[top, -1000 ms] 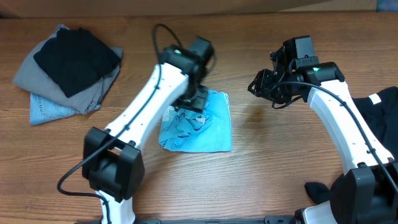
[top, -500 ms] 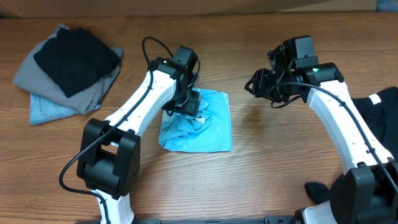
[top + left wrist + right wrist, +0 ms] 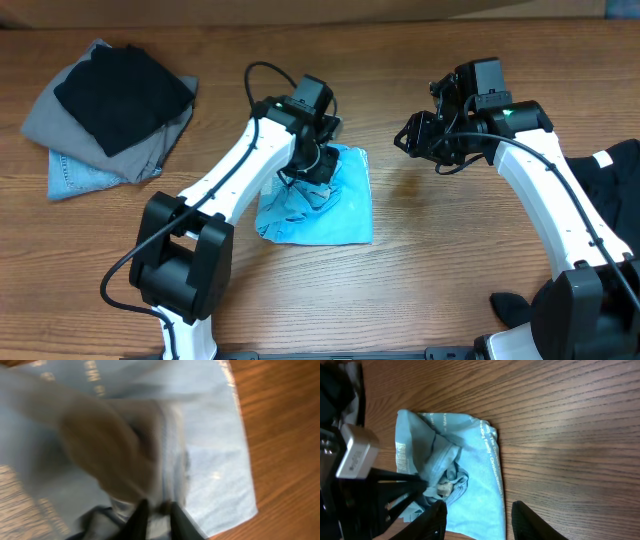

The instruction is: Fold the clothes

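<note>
A light blue garment [image 3: 330, 205] lies crumpled in the middle of the table; it also shows in the right wrist view [image 3: 470, 460] and fills the left wrist view [image 3: 210, 460]. My left gripper [image 3: 312, 168] is down on its upper left part, with its fingers [image 3: 156, 515] pinched on a fold of the blue cloth. My right gripper [image 3: 412, 136] hangs open and empty above the bare wood to the right of the garment, its fingers [image 3: 479, 519] spread wide in its own view.
A stack of folded clothes, black on grey on denim [image 3: 105, 105], lies at the far left. A pile of black clothes [image 3: 610, 200] with a white label sits at the right edge. Bare wood lies along the front of the table.
My left arm has shifted slightly right and down over the blue garment, holding the cloth. The right arm has barely moved.
</note>
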Controlling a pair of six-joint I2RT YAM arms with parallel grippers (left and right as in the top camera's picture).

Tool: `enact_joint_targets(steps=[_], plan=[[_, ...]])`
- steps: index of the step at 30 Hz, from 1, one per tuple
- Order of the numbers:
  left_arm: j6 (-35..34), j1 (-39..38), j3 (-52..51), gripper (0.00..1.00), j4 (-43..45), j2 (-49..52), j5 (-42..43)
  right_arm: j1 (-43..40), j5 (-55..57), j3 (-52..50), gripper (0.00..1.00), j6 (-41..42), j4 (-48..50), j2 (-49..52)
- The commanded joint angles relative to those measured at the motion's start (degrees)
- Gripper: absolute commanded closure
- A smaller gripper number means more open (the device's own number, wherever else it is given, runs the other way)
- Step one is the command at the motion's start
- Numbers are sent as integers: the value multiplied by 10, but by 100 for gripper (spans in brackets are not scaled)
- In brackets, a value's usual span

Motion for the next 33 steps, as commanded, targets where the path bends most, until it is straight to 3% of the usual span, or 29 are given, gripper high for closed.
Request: enact_joint_targets(steps=[1,6,12,15,23,33], plan=[[8,-13,-4,95,9,-7,34,0,2,-4,55,-5,0,-12],[6,-30,-4,96,67,-7,109,0,16,-4,56,-4,0,-12],[5,-44,-2,96,90,-9,95,0,16,-4,55,0,-3,-12],[6,-40,6,78,42,-9,52,0,17,-4,55,-2,-10,-12],[15,-4,42,49,-21,-13,-7,0,16,-4,50,-2,-8,-12],[24,3,-8,43,7,2,-38,0,16,-4,50,-2,-9,-12]])
